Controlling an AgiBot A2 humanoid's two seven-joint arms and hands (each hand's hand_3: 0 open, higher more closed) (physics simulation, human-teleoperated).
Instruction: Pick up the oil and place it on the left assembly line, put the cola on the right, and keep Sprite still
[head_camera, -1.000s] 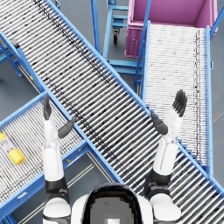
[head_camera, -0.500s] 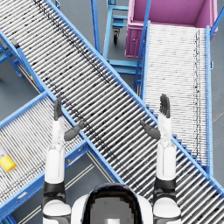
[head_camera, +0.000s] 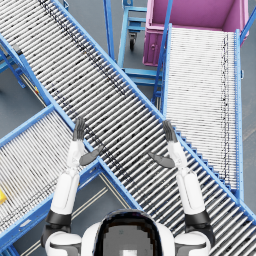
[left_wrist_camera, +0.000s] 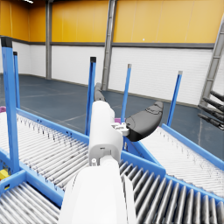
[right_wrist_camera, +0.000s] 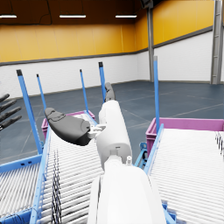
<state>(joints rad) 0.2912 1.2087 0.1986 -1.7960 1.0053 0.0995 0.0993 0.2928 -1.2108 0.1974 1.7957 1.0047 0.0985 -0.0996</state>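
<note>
Two dark hands are raised over the rollers, and neither holds anything. My left hand (head_camera: 81, 145) has its fingers straight and together, pointing to the far side, with the thumb stuck out towards the right; it hangs above the blue rail (head_camera: 60, 117) where the left roller line (head_camera: 30, 155) meets the wide grey diagonal roller conveyor (head_camera: 100, 85). My right hand (head_camera: 169, 147) mirrors it, flat, fingers together, with the thumb turned in towards the left, over the diagonal conveyor just beside its right-hand rail. The two hands are well apart.

The only possible task item I can find is a small yellow object (head_camera: 1, 196) lying on the left roller line at the near left, cut off by the picture's edge – I cannot tell what it is. It lies well to the left of my left hand. On the right, the right roller line (head_camera: 200, 90) runs away from me to a pink plastic bin (head_camera: 152, 47) at its far end.
</note>
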